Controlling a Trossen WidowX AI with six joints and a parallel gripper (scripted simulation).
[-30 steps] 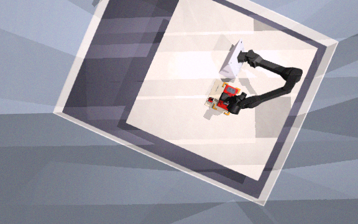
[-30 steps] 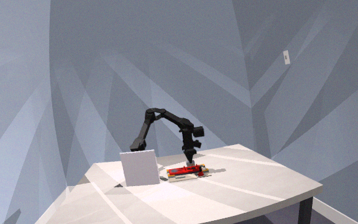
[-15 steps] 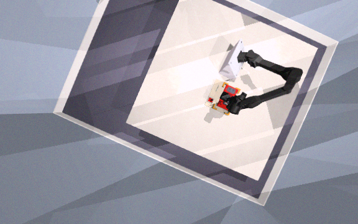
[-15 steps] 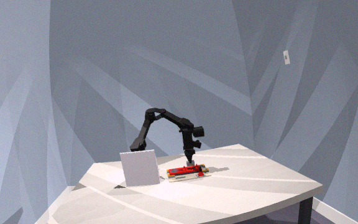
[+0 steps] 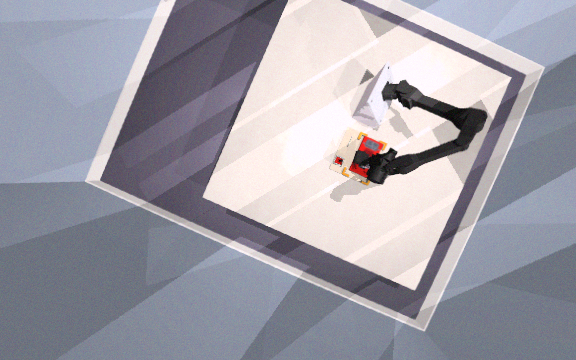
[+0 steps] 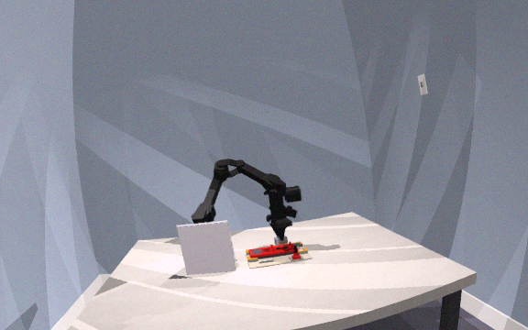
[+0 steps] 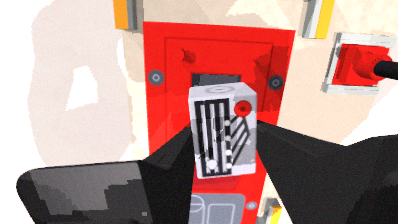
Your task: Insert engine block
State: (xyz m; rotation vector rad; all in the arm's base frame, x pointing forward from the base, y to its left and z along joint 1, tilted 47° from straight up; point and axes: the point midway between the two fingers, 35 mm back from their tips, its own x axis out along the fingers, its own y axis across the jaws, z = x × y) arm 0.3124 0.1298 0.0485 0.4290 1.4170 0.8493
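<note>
Pale table with a board and a white panel on it

The table (image 5: 318, 215) (image 6: 360, 289) has straight edges and pale streaks of light across its top. The white panel (image 5: 375, 100) (image 6: 206, 247) stands upright on it; just beside that, the flat cream board (image 5: 340, 152) (image 6: 275, 266) (image 7: 310, 115) lies in from the edges, well apart from the table's corners.

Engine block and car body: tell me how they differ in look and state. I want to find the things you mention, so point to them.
The engine block (image 7: 223, 132) is light gray with black stripes; the car body (image 5: 371, 145) (image 6: 270, 250) (image 7: 170, 55) is mainly red. The block is smaller, the body larger. The block is gripped between the jaws, while the body lies flat beneath them. Both carry some gray and a round detail.
</note>
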